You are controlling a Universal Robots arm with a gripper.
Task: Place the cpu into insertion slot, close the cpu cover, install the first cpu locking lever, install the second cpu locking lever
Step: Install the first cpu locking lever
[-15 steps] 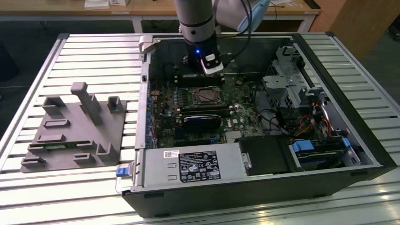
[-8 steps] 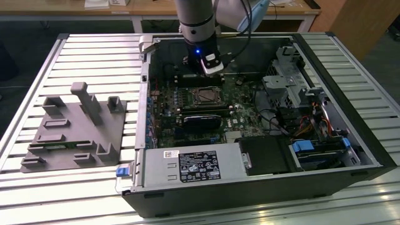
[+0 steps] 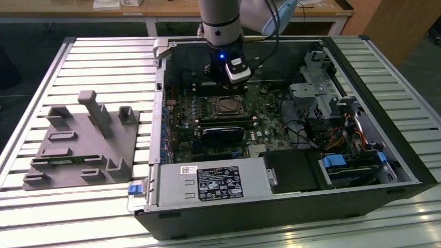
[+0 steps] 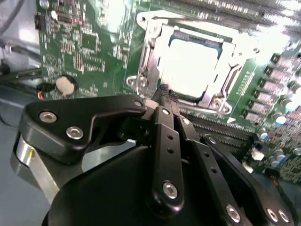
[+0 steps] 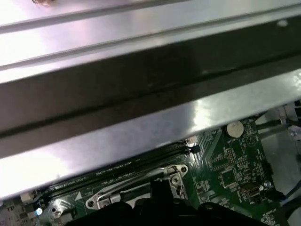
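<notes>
the gripper, closed and empty, is poised at the cpu cover edge, the cpu seated just beyond.

Exterior view high above open computer case, both wrist views close over cpu cover

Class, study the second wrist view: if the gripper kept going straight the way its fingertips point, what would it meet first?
Probably the near edge of the cpu cover, the metal frame closed around the cpu. The gripper, shut and empty, points at that edge; depth is unclear.
</notes>
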